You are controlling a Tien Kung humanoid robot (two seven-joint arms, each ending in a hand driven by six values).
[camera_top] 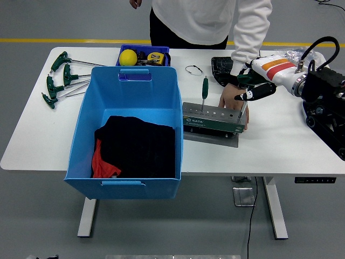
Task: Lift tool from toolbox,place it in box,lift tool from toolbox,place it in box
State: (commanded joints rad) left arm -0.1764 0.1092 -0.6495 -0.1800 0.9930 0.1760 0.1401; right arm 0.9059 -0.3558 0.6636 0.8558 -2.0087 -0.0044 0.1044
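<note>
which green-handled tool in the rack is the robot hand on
The right-end T-handle wrench, under the right hand beside the person's hand. The screwdriver stands untouched further left.

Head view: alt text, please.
The robot's right hand grips a green T-handle wrench standing in the grey tool holder, which a person's hand steadies. A blue bin holding dark cloth sits left.

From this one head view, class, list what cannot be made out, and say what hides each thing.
1. How firmly the right robot hand grips the green tool handle: its own fingers cover it.
2. The person's hand on the tool rack: partly hidden by the robot hand.
3. What lies under the black cloth in the blue box.
4. The left arm: out of frame.
</note>
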